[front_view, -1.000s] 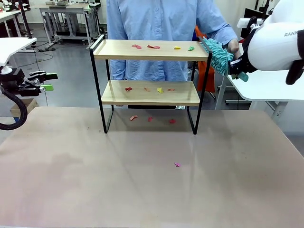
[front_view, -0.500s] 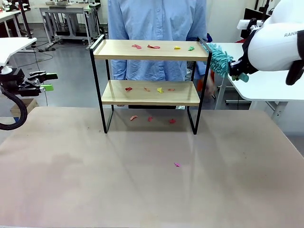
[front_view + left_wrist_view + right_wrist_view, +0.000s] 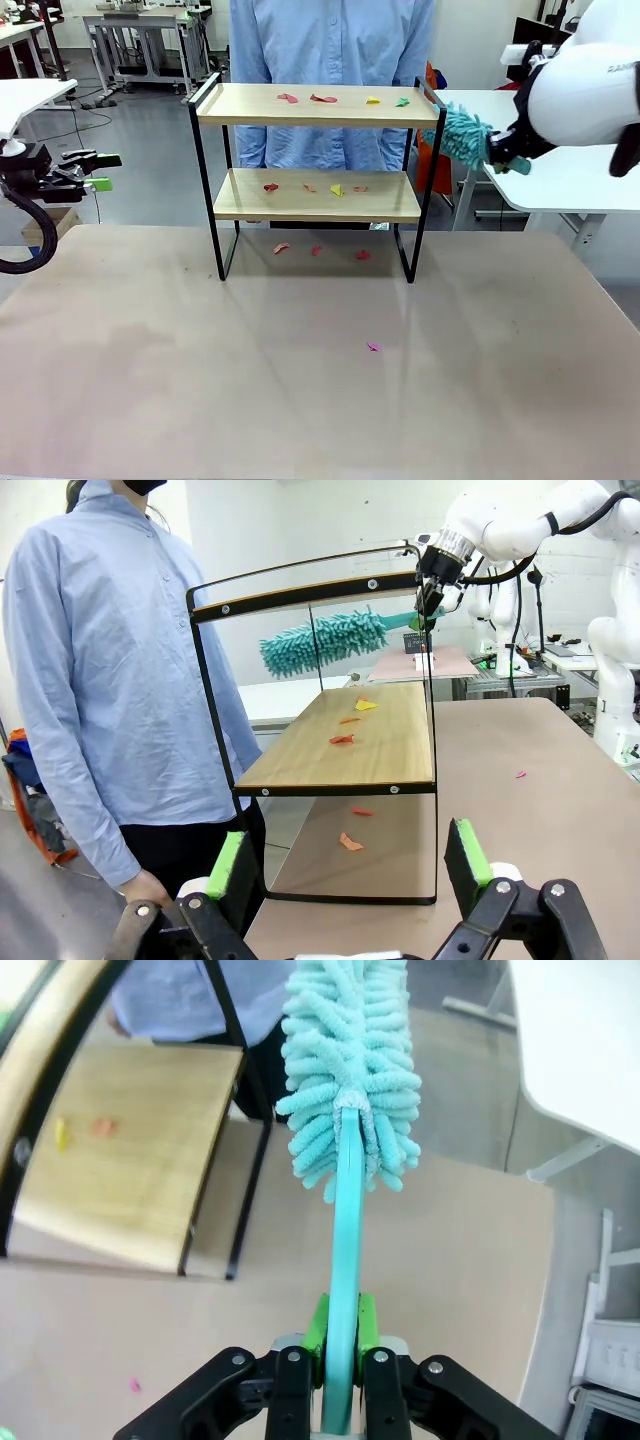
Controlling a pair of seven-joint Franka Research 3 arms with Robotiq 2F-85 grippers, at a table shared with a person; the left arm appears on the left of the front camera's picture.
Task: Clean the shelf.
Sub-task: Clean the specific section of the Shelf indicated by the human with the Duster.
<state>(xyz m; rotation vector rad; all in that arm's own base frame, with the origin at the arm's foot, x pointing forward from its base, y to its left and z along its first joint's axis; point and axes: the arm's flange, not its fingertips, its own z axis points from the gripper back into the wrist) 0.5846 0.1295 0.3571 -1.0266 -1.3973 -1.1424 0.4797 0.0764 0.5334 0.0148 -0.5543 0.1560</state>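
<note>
The shelf (image 3: pixel 250 103) stands mid-table with small coloured scraps on both wooden boards. My right gripper (image 3: pixel 500 150) hovers just off the shelf's right end, level with the top board, shut on the handle of a teal fluffy duster (image 3: pixel 460 133) whose head points at the shelf's right frame. In the right wrist view the green pads (image 3: pixel 318 1328) clamp the duster handle (image 3: pixel 343 1260), with the shelf (image 3: pixel 130 1190) to the left. My left gripper (image 3: pixel 95 170) waits open at the table's far left; its wrist view shows the fingers (image 3: pixel 468 852) wide apart, facing the shelf (image 3: pixel 390 750) and the duster (image 3: pixel 325 642).
A person in a blue shirt (image 3: pixel 330 40) stands right behind the shelf. Scraps (image 3: pixel 316 250) lie on the table under the shelf, and a pink one (image 3: pixel 373 347) lies nearer to me. A white side table (image 3: pixel 560 180) stands to the right.
The person's hand has left the duster and dropped out of sight. My right gripper has shifted the duster slightly beside the shelf's right end. The left arm has not moved.
</note>
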